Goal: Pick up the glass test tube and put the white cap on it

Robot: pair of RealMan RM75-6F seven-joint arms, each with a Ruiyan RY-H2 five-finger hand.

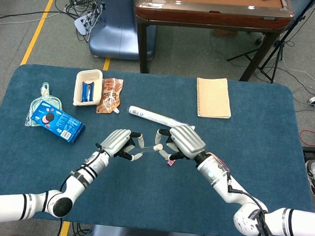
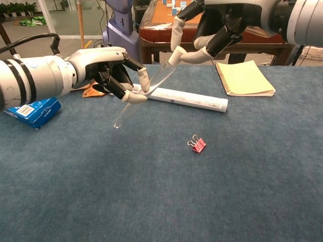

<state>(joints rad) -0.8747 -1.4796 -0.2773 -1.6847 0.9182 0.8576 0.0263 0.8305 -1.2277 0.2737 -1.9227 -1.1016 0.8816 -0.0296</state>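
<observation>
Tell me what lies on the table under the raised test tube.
Under the test tube, held tilted by the left hand, the chest view shows bare blue cloth; behind it lies a white rolled tube. The pink binder clip sits off to the side.
</observation>
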